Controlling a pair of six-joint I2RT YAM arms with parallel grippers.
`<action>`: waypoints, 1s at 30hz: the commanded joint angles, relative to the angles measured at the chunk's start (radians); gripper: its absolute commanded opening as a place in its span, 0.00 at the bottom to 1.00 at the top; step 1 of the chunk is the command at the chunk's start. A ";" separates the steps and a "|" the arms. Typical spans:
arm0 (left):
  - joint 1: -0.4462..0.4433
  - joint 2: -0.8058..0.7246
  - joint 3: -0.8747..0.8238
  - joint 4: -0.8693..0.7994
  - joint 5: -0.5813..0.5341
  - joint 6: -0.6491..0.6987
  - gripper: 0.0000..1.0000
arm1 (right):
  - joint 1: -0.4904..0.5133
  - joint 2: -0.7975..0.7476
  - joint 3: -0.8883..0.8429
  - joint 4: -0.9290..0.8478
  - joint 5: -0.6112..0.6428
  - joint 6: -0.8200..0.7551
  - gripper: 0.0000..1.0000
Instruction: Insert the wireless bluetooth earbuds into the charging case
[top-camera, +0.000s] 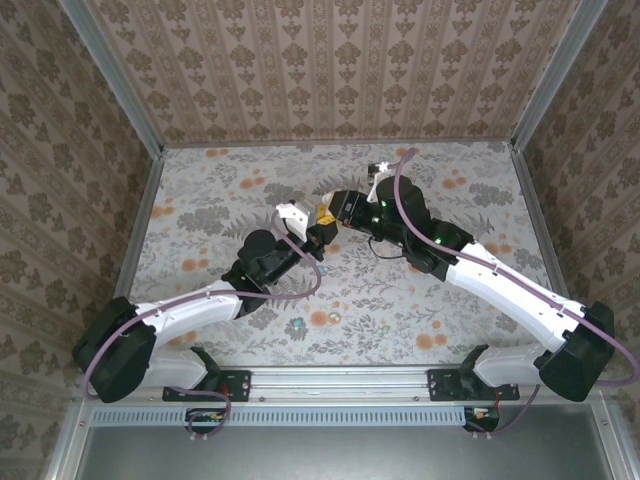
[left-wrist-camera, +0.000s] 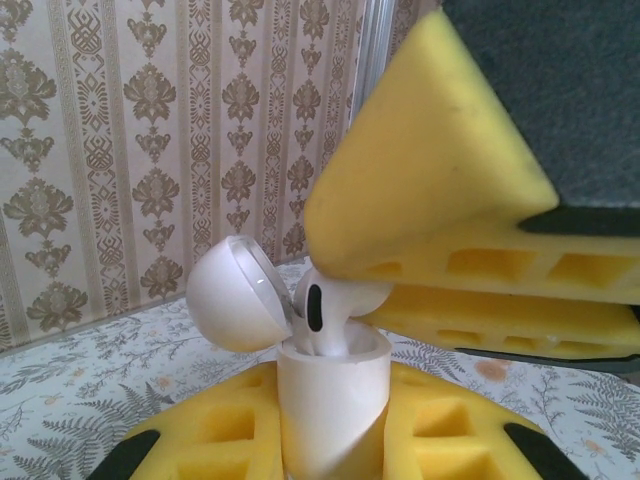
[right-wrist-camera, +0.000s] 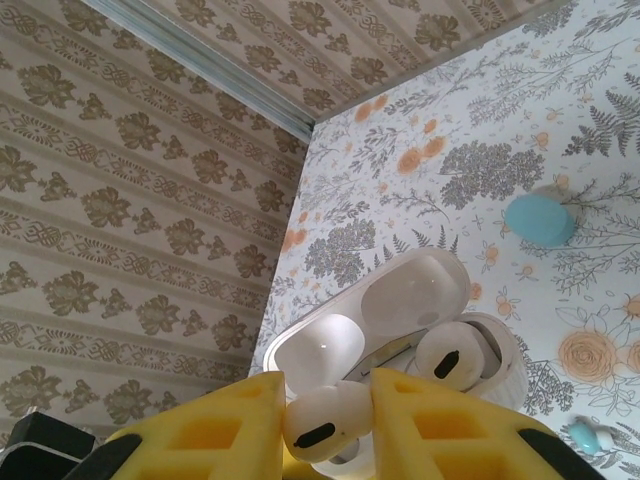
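My left gripper (left-wrist-camera: 330, 430) is shut on the white charging case (left-wrist-camera: 332, 385), which stands upright between its yellow pads with the lid (left-wrist-camera: 235, 295) swung open. My right gripper (right-wrist-camera: 325, 425) is shut on a whitish earbud (right-wrist-camera: 322, 418). That earbud (left-wrist-camera: 325, 310) sits at the case's mouth with its stem down inside the opening, and the right gripper's yellow fingers (left-wrist-camera: 430, 180) hang over it. A second whitish earbud (right-wrist-camera: 452, 360) lies seated in the case (right-wrist-camera: 400, 300). In the top view both grippers, left (top-camera: 318, 238) and right (top-camera: 330, 214), meet above the middle of the table.
A teal rounded case (right-wrist-camera: 540, 220) lies on the flowered table beyond the white one. A teal earbud (right-wrist-camera: 585, 435) lies near it. Two tiny buds (top-camera: 296, 323) (top-camera: 335, 316) rest on the table near the front edge. Patterned walls close in the table's far side and both flanks.
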 joint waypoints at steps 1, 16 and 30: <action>-0.006 -0.005 0.040 0.060 -0.006 0.018 0.05 | 0.016 0.015 0.026 -0.046 0.003 0.004 0.29; -0.007 -0.007 0.036 0.060 0.015 0.021 0.05 | 0.017 -0.006 0.085 -0.138 0.050 -0.046 0.39; -0.005 -0.049 0.008 0.016 0.032 0.051 0.05 | 0.014 -0.097 0.133 -0.188 0.045 -0.116 0.31</action>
